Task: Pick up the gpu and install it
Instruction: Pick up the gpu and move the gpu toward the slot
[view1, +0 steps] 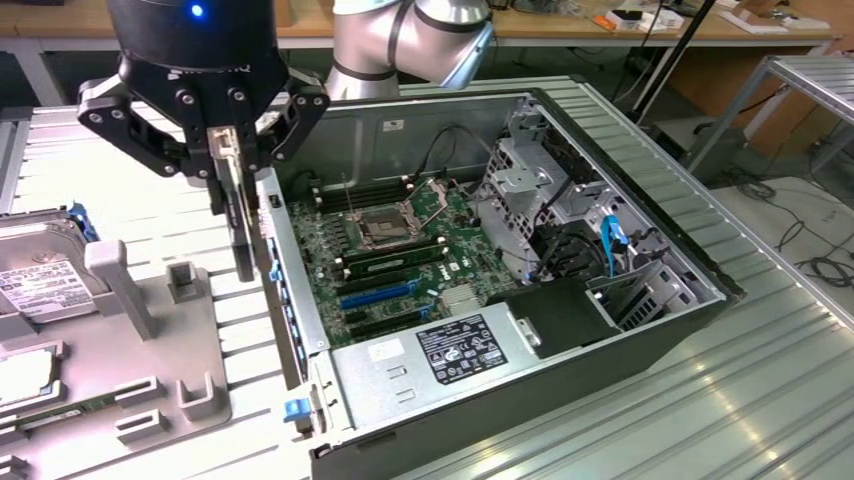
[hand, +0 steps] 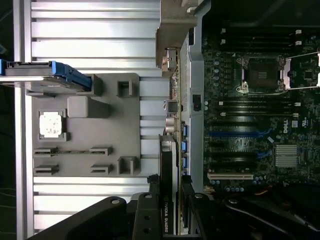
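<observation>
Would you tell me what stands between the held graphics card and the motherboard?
The case's rear wall separates the graphics card from the motherboard, clearest in the exterior view.

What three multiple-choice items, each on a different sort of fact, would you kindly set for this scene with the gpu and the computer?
1. Where is the gpu?
A. Lying flat on the tray
B. Held in the jaws, in the air by the case's edge
C. Seated in a motherboard slot

2. What colour is the parts tray beside the case?
A. Red
B. Grey
C. Yellow

3. In what state is the computer case?
A. Open, with the motherboard exposed
B. Closed by a side panel
C. Wrapped in plastic

Answers:
1 B: the card hangs on edge from the jaws, clear of the tray and outside the case wall.
2 B: the tray and its posts are plain grey.
3 A: the board and its slots show from above.
</observation>
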